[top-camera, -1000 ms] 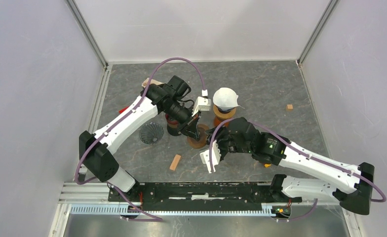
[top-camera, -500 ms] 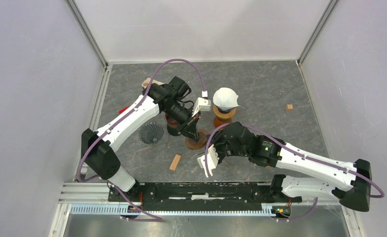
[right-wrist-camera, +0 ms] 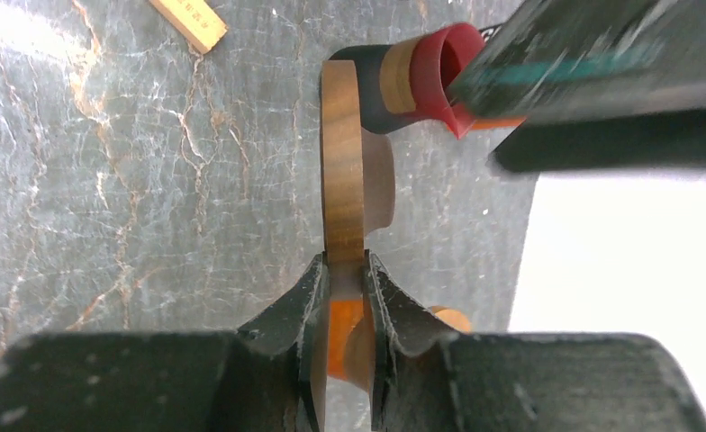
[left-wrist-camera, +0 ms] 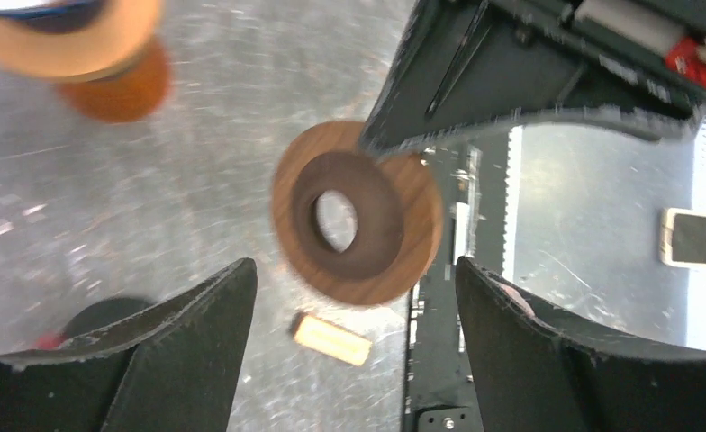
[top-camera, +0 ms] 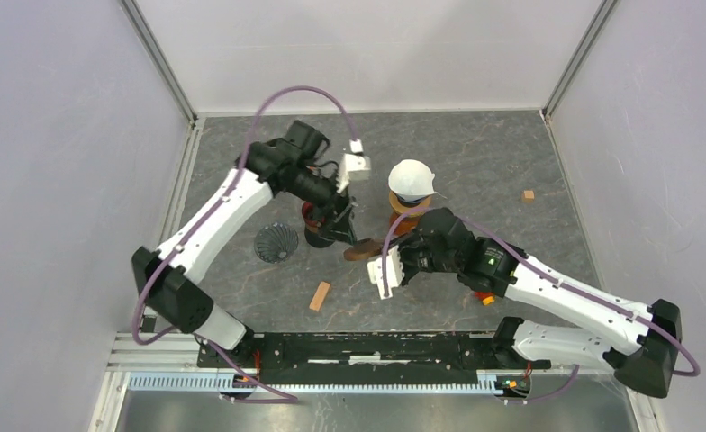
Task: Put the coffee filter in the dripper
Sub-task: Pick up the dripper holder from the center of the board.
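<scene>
The white coffee filter (top-camera: 411, 180) sits on a wooden stand (top-camera: 407, 211) at the table's middle. A dark ribbed cone, the dripper (top-camera: 276, 241), lies to the left, apart from both grippers. A wooden ring (top-camera: 360, 250) hangs between the arms. My right gripper (top-camera: 379, 249) is shut on its rim; the right wrist view shows the ring (right-wrist-camera: 343, 162) edge-on, pinched between the fingers (right-wrist-camera: 309, 297). My left gripper (top-camera: 341, 227) is open just above and behind the ring (left-wrist-camera: 358, 214), touching nothing.
A black and red cup (top-camera: 316, 225) stands under the left wrist, close to the ring. A wooden block (top-camera: 320, 295) lies near the front, a smaller one (top-camera: 529, 194) at the right. An orange piece (top-camera: 486, 300) shows beside the right arm. Walls close three sides.
The left gripper has opened, let go of the wooden ring and pulled back up and to the left. The right gripper has closed on the ring's rim and now holds it alone.
</scene>
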Action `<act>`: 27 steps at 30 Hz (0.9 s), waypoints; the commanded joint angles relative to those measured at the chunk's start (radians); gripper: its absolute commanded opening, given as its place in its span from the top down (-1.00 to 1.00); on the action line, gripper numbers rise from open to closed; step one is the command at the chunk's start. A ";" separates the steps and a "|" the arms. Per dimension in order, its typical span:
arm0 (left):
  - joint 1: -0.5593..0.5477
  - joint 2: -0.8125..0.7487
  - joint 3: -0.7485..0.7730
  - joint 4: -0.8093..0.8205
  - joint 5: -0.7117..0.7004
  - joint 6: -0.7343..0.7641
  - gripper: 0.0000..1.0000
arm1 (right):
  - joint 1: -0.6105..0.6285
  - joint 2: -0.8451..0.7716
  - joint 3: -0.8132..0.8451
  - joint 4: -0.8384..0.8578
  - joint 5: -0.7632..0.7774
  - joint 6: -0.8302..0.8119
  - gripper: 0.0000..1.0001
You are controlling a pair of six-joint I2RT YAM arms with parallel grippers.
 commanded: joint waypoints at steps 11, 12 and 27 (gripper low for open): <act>0.160 -0.369 -0.199 0.183 -0.062 -0.007 -0.66 | -0.297 0.148 0.121 0.243 -0.671 0.703 1.00; 0.160 -0.398 -0.229 0.217 -0.080 -0.024 -0.66 | -0.308 0.162 0.126 0.282 -0.706 0.756 1.00; 0.163 -0.442 -0.343 0.296 -0.056 -0.136 -0.04 | -0.380 0.210 0.053 0.576 -0.843 1.094 1.00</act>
